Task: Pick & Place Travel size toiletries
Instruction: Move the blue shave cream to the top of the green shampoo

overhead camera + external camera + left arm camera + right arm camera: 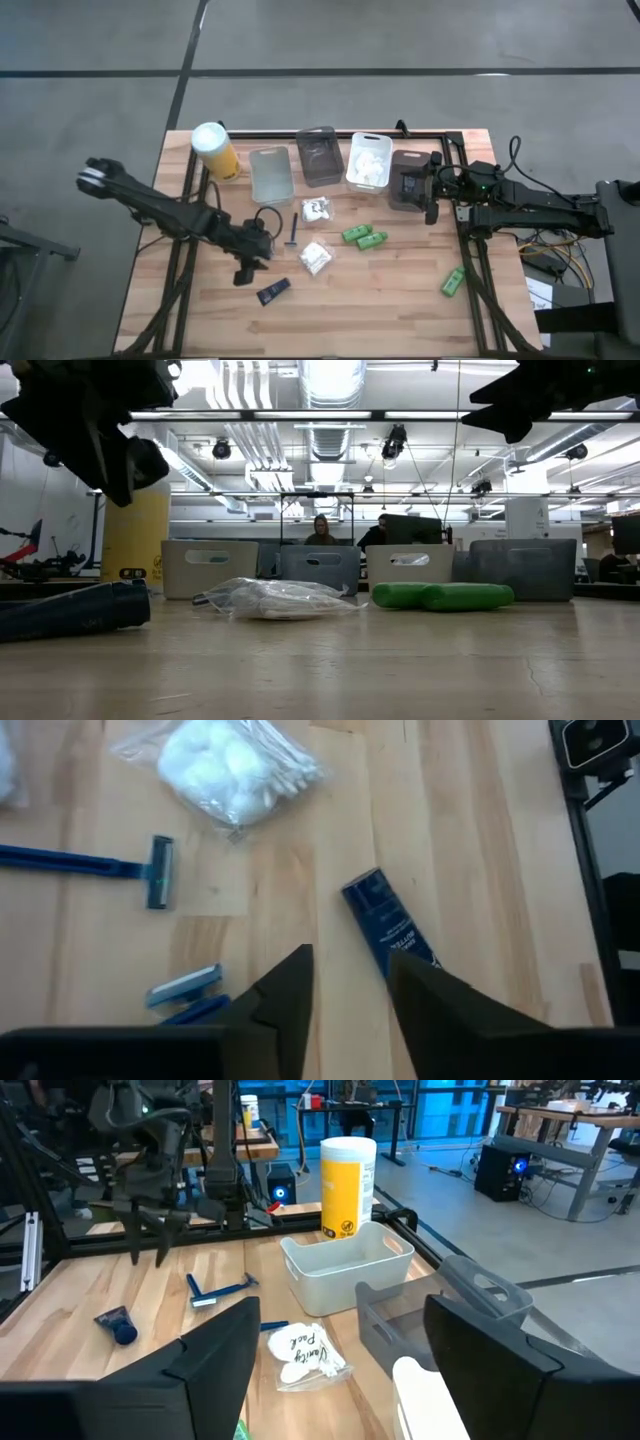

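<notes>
We see the left end effector [243, 272] hanging over the bench [400, 310], fingers spread and holding nothing, just above a dark blue tube [272, 291]; a blue razor [293, 231], white packets [315, 258] and green tubes [364, 237] lie scattered rightward. The right end effector [432, 186], fingers parted and empty, hovers beside the dark bin [409, 181]; another green tube [452, 282] lies alone near the right edge.
</notes>
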Controlling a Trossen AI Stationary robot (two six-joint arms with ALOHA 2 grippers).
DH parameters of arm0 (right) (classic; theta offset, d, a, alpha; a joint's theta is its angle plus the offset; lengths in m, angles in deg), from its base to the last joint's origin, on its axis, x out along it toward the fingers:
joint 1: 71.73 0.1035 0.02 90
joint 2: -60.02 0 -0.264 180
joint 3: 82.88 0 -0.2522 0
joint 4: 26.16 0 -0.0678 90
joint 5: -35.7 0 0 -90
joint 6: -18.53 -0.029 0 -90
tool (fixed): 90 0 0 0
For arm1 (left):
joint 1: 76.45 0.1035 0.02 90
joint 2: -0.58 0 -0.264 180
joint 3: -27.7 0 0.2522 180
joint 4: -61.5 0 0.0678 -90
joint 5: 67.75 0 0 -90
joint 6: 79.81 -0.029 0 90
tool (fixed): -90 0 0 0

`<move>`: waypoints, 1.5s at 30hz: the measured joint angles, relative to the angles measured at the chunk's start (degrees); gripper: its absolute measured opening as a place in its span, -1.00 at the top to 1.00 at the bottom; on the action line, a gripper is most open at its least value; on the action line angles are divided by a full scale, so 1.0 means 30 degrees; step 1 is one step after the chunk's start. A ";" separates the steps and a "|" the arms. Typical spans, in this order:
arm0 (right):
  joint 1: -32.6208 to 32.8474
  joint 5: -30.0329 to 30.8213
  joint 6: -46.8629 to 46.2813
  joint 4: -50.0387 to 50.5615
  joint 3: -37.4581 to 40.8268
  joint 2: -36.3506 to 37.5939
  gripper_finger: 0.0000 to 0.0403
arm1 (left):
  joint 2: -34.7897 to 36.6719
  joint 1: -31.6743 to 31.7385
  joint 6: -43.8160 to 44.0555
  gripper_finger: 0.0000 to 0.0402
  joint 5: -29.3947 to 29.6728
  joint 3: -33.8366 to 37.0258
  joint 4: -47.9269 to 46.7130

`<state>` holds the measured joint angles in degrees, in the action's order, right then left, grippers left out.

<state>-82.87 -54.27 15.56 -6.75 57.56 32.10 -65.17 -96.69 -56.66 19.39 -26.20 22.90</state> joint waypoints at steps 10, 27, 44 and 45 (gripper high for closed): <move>0.0000 -0.0006 0.0003 0.0006 0.0000 0.0000 -0.24 | -0.2831 -0.1660 0.1518 -0.31 0.0185 -0.0308 0.2029; 0.0000 0.0000 -0.0005 0.0000 0.0000 -0.0015 -0.13 | -0.6612 -0.3217 0.2903 -0.43 0.2373 -0.0329 0.5067; 0.0003 -0.0003 0.0003 0.0003 0.0000 -0.0007 -0.39 | -0.8983 -0.3803 0.2830 -0.36 0.4974 -0.0468 0.6141; 0.0007 -0.0007 0.0003 0.0007 0.0000 -0.0007 -0.40 | -0.8967 -0.3793 0.2820 -0.32 0.5171 -0.0460 0.6027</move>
<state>-82.85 -54.29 15.57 -6.73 57.56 32.08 -92.07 -108.07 -48.20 34.90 -27.58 40.98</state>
